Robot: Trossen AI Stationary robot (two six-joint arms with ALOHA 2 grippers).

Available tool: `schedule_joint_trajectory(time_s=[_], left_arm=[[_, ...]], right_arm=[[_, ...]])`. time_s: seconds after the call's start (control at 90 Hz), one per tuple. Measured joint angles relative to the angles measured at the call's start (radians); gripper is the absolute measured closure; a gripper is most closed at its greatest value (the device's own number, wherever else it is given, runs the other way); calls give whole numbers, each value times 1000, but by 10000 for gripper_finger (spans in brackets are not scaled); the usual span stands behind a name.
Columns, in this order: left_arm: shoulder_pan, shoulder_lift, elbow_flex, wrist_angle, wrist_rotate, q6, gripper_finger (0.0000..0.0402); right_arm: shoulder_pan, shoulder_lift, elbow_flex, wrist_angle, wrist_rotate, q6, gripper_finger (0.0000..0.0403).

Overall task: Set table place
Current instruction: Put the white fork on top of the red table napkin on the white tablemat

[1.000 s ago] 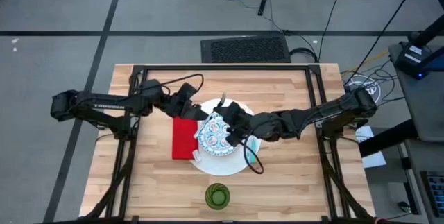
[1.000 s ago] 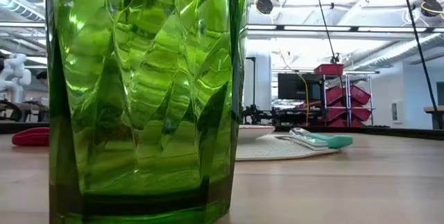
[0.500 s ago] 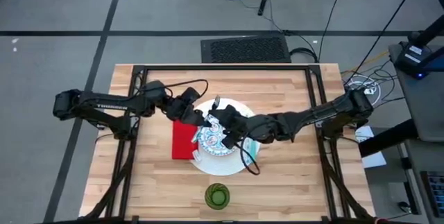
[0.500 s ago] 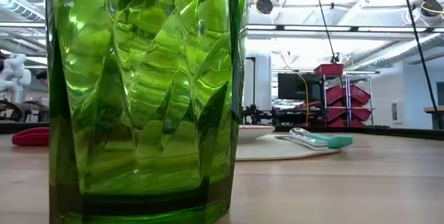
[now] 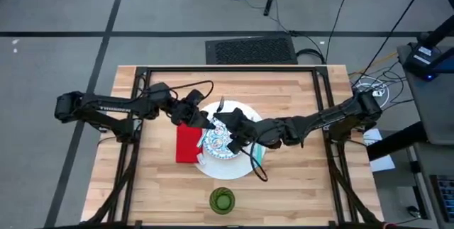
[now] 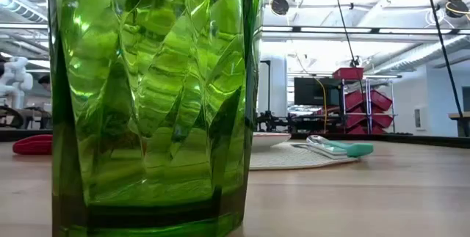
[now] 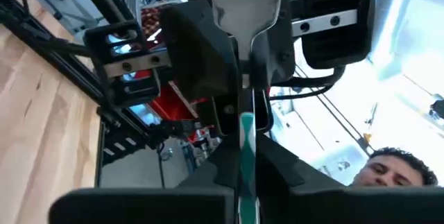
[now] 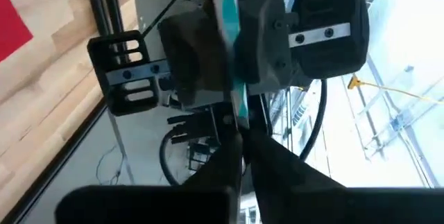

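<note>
- The left pincer (image 5: 201, 119) has pushed in from the left over the last second and now hangs over the left rim of the white plate (image 5: 241, 169). From its own wrist camera, its fingers look closed on the handle end of the fork (image 7: 245, 5).
- The red napkin (image 5: 186, 144) lies flat on the counter (image 5: 298, 179), touching the white plate's left edge. It hasn't moved, and no fork lies on it yet.
- The fork is up in the air over the far-left part of the white plate, tines pointing away from it, pinched between the two arms.
- The small patterned plate (image 5: 216, 142) sits on the white plate, unchanged.
- The right pincer (image 5: 228, 125) has slid a little leftward over the white plate's middle. It appears clamped around the fork's neck, face to face with the left one.
- My read is that this is a mid-air handover, with both still gripping. The fork is the piece left to land, probably on the napkin.
- The teal-handled spoon (image 6: 341, 147) rests on the right part of the white plate.
- The green glass cup (image 5: 222, 200) stands on the near side of the white plate, apart from it.
</note>
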State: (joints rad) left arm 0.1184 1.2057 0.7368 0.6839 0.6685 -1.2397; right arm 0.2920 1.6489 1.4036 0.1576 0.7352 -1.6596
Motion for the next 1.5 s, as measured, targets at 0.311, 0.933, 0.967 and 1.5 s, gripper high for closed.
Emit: schedule_joint_trajectory(time_s=[0.311, 0.933, 0.967, 1.5], left_arm=[[12, -1, 0, 11, -34, 27, 390], [122, -115, 1, -293, -279, 306, 398], [123, -138, 1, -368, -322, 336, 399], [-13, -255, 220, -1461, -980, 169, 401]], right_arm=[[21, -1, 0, 8, 80, 232, 311], [71, -46, -2, -15, 611, 747, 265], [71, -50, -2, -19, 620, 799, 266], [83, -109, -1, -294, 613, 1294, 266]])
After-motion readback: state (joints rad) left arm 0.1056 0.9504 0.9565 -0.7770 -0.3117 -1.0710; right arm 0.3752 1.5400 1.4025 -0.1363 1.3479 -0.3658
